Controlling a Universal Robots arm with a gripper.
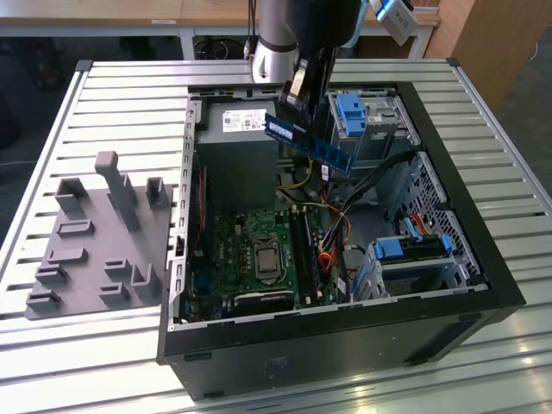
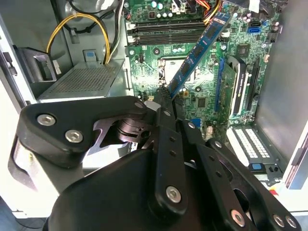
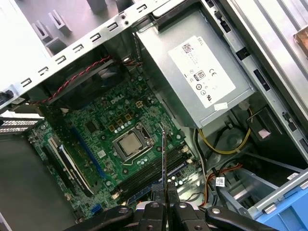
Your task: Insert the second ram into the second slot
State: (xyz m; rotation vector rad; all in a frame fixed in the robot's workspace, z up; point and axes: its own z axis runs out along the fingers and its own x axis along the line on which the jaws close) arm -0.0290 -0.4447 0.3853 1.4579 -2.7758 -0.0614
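Gripper (image 1: 291,108) clamped tight on the blue ram stick (image 1: 312,144), upper middle of the exterior view. Stick tilted, held in the air over the open computer case (image 1: 345,345). It is not touching the green board (image 1: 250,233) or the memory slots (image 2: 163,30) below it.

this looks like a robot lab or a workshop. a big metal table (image 1: 103,86) made of long silver bars holds an open computer box (image 1: 345,345), with its green board (image 1: 228,246) and wires showing. a robot arm (image 1: 274,39) hangs over the box. beside the box, on the exterior view's left, lies a grey plate (image 1: 86,250) with pegs and slots sticking up. behind the table stand wooden desks (image 1: 86,10) with cables (image 1: 220,43) under them.
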